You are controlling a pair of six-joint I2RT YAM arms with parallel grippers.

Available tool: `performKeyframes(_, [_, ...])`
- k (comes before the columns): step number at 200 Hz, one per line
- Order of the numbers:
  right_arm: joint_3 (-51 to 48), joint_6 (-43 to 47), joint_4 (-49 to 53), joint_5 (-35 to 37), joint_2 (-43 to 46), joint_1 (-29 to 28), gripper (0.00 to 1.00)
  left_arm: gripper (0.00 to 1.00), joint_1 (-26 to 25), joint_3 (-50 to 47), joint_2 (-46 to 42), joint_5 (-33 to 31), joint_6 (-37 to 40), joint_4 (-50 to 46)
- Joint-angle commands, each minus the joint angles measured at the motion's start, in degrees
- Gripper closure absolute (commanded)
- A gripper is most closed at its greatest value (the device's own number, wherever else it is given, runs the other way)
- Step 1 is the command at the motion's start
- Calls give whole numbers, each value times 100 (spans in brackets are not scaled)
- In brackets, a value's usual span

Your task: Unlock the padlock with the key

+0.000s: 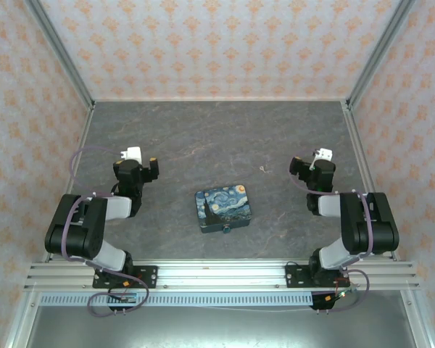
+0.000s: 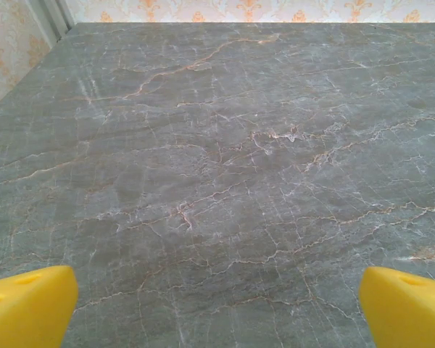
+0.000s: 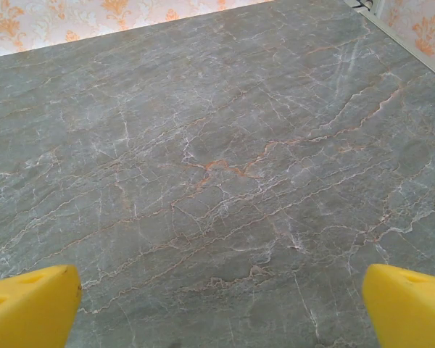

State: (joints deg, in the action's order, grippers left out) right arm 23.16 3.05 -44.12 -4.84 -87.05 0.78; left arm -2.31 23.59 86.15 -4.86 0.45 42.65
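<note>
Box (image 1: 223, 204) closed (padlock (image 1: 225, 230) seemingly at near edge).

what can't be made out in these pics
- padlock, top view: too small to tell if its shackle is shut.
- key, top view: a pale speck; shape and facing unreadable.
- left gripper and right gripper, wrist views: jaws stand wide, cut off by the bottom edge.
- dark shape on the box, top view: too small to identify.
</note>
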Motion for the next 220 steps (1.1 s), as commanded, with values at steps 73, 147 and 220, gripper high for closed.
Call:
performKeyframes(73, [104,-46,10,98,-14,-34,1,0,-25,101,-37,-32,21,-38])
performKeyframes(147, [57,-116,-24,120,51,6,1,0,-24,159,-171,-100,-39,-238])
performKeyframes(220, [947,-1089,3359,-540,2086,56,0,0,-81,1171,-2302,499,-1123,-3455])
